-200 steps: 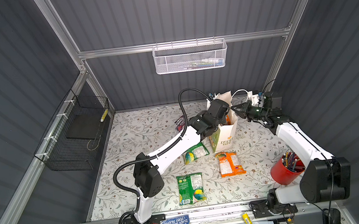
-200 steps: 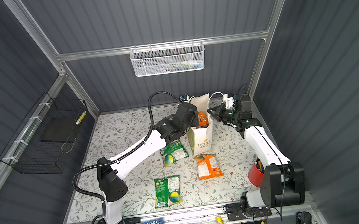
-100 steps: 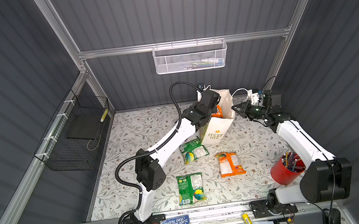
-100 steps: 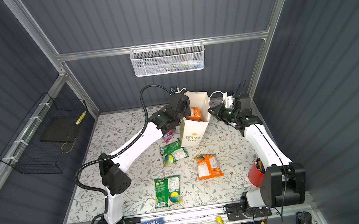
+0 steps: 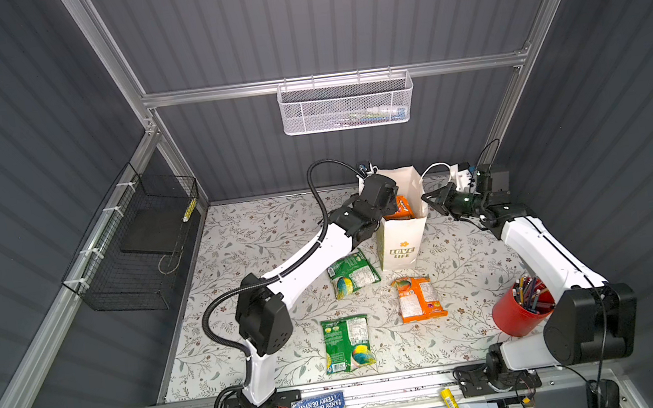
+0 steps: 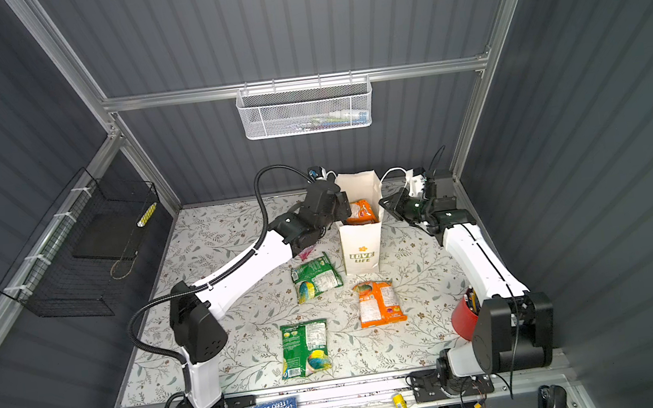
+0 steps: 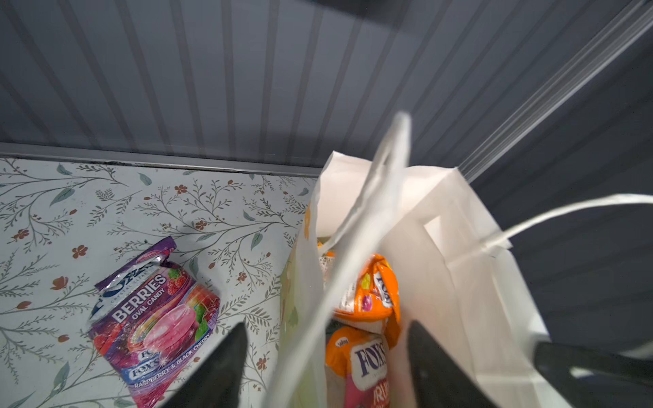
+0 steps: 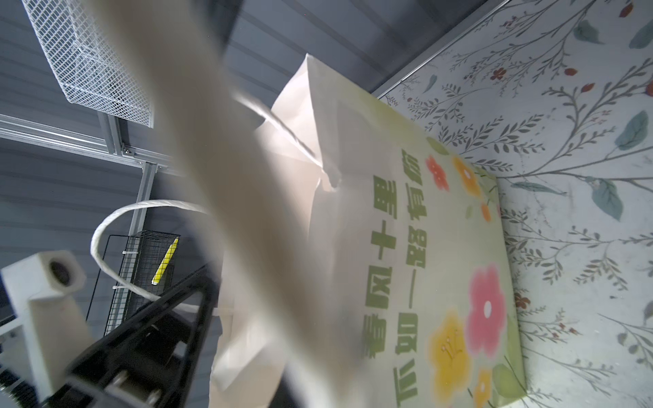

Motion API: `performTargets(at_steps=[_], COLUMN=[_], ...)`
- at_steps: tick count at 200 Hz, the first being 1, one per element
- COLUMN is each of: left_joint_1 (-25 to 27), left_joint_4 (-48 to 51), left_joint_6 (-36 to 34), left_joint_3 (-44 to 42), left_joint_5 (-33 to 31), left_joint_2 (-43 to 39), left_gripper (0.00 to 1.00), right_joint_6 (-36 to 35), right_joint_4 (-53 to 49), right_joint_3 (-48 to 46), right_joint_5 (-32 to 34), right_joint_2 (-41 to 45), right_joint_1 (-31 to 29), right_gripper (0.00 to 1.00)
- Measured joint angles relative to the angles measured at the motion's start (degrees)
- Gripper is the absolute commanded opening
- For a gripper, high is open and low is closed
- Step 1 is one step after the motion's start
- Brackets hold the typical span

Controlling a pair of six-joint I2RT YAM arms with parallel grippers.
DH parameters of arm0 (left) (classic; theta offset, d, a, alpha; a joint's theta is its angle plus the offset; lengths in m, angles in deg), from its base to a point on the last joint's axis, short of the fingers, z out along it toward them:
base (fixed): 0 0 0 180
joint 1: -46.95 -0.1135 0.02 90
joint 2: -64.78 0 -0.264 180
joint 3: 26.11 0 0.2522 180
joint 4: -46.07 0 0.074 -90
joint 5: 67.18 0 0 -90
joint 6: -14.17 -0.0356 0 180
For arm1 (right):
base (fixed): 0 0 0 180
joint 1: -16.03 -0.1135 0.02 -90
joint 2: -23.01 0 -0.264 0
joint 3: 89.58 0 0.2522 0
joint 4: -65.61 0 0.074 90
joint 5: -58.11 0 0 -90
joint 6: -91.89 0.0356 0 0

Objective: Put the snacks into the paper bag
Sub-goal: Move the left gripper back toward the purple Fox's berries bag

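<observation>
1. L end effector: jaws now spread wide over the bag mouth, nothing held. A sec ago they were shut, so this looks like the release.
2. Paper bag: upright at the back of the counter, just R of that arm. Orange snacks sit inside, so the drop prob. worked.
3. R end effector: closed, apparently on the cord handle, steadying the bag.
4. Still out, L to R: near green packet, far green packet, loose orange packet. Also a magenta packet just beside the bag. Four to go, approx.
5. Vs half a sec ago: the bag leaned toward the L arm then and stands straight now. The loose packets haven't shifted.
</observation>
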Motion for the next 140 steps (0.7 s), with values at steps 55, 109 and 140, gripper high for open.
performTargets(at_steps=[55,109,140], left_joint_1=[0.1,0.7,-1.2], left_joint_4=[0.9,1.6,1.6], left_joint_6=[-3.4,-1.8,2.9], left_joint_3=[-3.0,-23.8,-35.6], left_joint_5=[9.9,8.1,5.3], left_joint_2=[-10.3,-22.3,-25.0], left_gripper=[1.0,1.0,1.0], right_joint_6=[1.1,1.5,2.0], right_joint_4=[0.4,0.5,1.0], right_joint_3=[0.0,-0.1,-0.3], right_joint_5=[0.0,0.0,0.0], right_joint_2=[0.0,0.0,0.0], right_joint_1=[0.0,0.0,0.0], right_gripper=[0.0,0.0,0.0])
